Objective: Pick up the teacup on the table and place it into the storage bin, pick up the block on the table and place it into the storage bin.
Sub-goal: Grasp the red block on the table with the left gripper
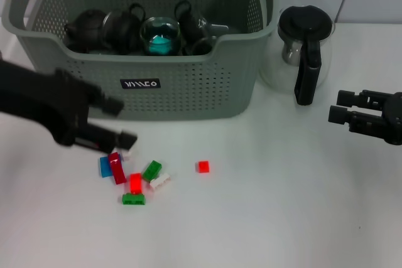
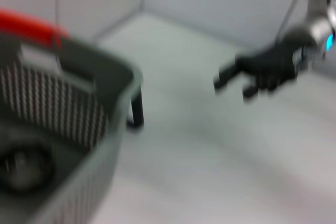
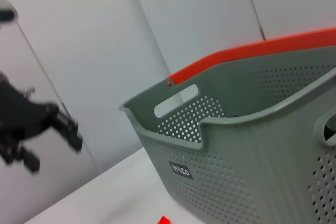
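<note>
The left gripper [image 1: 122, 123], fingers spread and empty, hangs high above the blocks [image 1: 135, 180] scattered before the storage bin [image 1: 188, 86], which already holds teacups [image 1: 162, 37]. The right gripper [image 1: 336, 107] waits open near the table's right edge.

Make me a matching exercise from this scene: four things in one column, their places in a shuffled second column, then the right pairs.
Things:
1. glass coffee pot
2. lone red block
3. left pincer
4. dark teapots

Places:
A. inside the storage bin
B. on the table, apart from the cluster of blocks
C. beside the bin, on the robot's right
D. in front of the bin, high above the block cluster

Pairs: 1-C, 2-B, 3-D, 4-A. The right pincer is parked at the right edge.
</note>
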Robot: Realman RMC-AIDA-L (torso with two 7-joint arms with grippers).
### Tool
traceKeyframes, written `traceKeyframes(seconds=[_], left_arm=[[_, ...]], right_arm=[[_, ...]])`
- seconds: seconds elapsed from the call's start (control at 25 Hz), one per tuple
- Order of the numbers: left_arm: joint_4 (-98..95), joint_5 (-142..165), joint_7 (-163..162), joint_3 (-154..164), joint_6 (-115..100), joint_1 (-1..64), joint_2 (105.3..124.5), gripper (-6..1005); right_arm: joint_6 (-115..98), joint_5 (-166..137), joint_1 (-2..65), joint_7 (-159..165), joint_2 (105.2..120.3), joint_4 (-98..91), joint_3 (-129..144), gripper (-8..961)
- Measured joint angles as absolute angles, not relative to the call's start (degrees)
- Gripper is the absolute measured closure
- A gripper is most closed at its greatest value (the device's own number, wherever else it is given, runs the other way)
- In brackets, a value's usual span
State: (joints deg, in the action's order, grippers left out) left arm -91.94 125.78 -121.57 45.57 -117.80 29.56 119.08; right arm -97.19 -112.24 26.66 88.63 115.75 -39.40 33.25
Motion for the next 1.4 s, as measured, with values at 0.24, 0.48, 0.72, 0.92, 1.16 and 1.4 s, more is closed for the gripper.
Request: traceKeyframes(seconds=[0.24,0.48,0.72,0.92,1.16,1.4], left_arm=[[-92.03,140.22,-121.36,52.38,-116.69,29.93,122.21,307],[-91.11,148.57,-121.19,61.52,-112.92,29.52,124.19,309],[-86.06,151.36,-123.13,70.9,-106.27,29.75,124.29,309],[-84.79,152.79,-124.79,78.51,-99.06,29.48,124.38,309],[-84.04,155.44,-125.08,84.85,-95.88,29.15,124.45,309],[-82.69,158.61,-126.37,88.98,-92.39,29.09,124.45,310]], right_arm=[[-97.21,-112.24,26.63,89.0,115.75,-39.37,33.31,346],[-97.21,-112.25,26.66,89.12,115.75,-39.41,33.31,346],[-97.2,-112.28,26.78,89.12,115.75,-39.4,33.31,347],[-97.2,-112.31,26.81,89.12,115.75,-39.37,33.17,347],[-97.2,-112.33,26.74,89.12,115.75,-39.37,33.03,347],[-97.15,-112.33,26.65,89.12,115.75,-39.37,32.85,347]])
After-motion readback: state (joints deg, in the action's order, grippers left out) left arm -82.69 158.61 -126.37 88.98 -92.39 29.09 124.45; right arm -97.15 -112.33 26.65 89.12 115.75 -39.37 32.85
